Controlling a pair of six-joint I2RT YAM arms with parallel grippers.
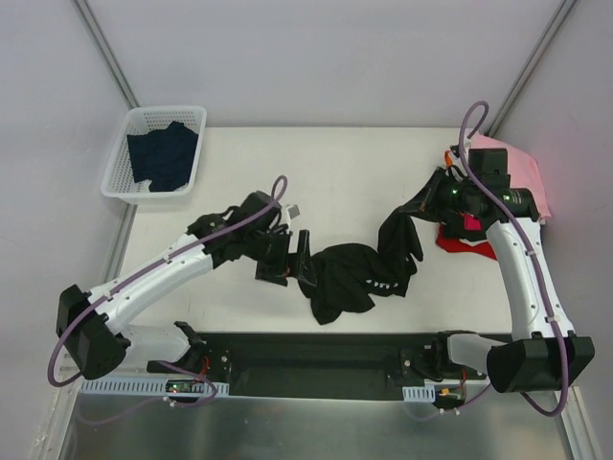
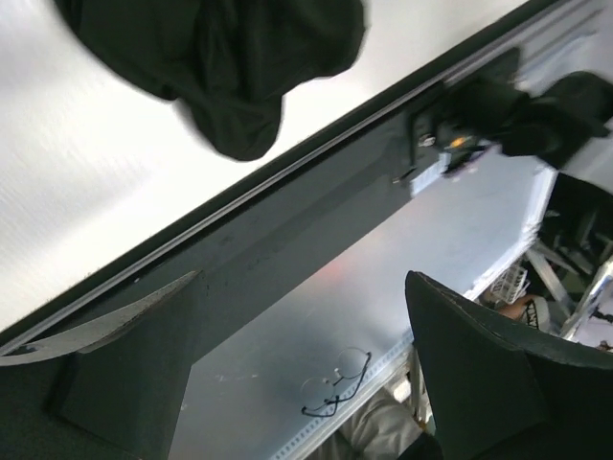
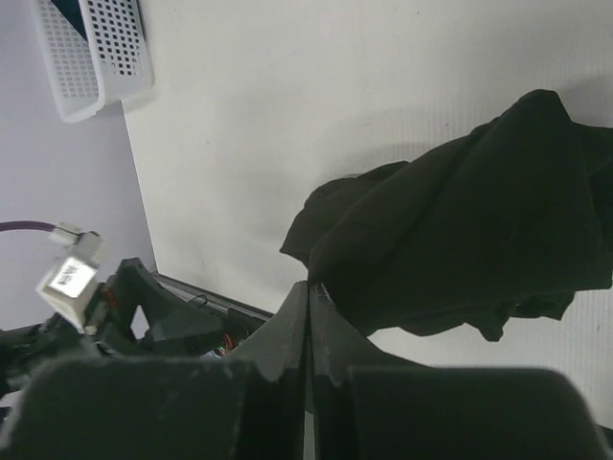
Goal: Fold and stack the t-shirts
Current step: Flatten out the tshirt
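Two arms are on one black t-shirt [image 1: 359, 273], which sits in a crumpled heap mid-table, toward the near edge. The right gripper [image 3: 308, 287] has its jaws pinched tight on one end of the cloth and holds it up off the table [image 1: 345, 172]. I'd guess that's to stretch the heap out so it can lie flat. The left gripper [image 2: 305, 283] sits just beside the other end, jaws wide with nothing in them, probably lining up the opposite grab. A pink tee [image 1: 527, 172] and a red tee [image 1: 465, 244] lie by the right arm, and a dark navy tee [image 1: 165, 155] is in the white basket [image 1: 117, 163] at the far left.
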